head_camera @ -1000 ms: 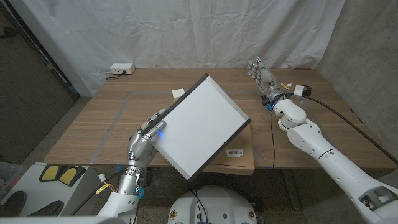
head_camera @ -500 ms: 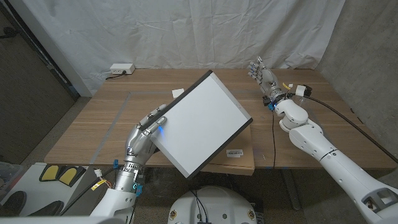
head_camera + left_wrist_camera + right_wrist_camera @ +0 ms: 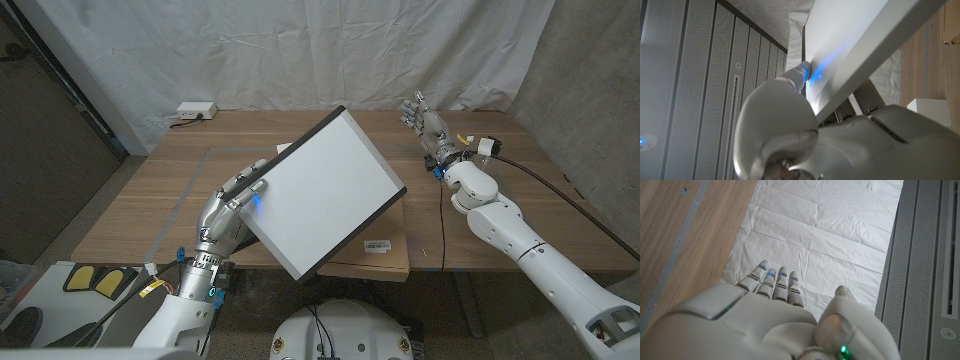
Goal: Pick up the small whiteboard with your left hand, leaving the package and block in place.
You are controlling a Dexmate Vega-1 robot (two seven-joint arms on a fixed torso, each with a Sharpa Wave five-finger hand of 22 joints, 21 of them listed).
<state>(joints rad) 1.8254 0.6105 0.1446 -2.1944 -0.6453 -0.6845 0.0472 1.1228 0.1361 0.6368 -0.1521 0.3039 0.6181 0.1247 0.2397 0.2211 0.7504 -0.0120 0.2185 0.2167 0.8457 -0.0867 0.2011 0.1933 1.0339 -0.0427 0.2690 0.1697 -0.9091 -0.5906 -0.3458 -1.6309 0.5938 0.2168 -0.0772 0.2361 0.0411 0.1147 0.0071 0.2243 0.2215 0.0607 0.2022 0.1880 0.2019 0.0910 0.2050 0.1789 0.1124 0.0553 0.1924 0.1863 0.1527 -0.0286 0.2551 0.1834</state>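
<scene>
Since a second ago the small whiteboard has been raised and tilted further, clear of the tabletop, gripped at its edge by the left robot hand. The package is left lying beneath. The right robot hand is held released, fingers apart. The lift is judged nearly complete; only a steady hold is called for.

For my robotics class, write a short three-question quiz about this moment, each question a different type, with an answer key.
1. True or false: the left hand holds the whiteboard tilted, lifted off the table.
2. Multiple choice: what lies on the table under the whiteboard's lower right side? A) the flat brown package with a white label B) a red cup C) a coil of rope
3. Fill in: the right hand holds ____.

Key: 1 true; 2 A; 3 nothing, it is raised with its fingers extended forward, near the table's far edge.
</scene>
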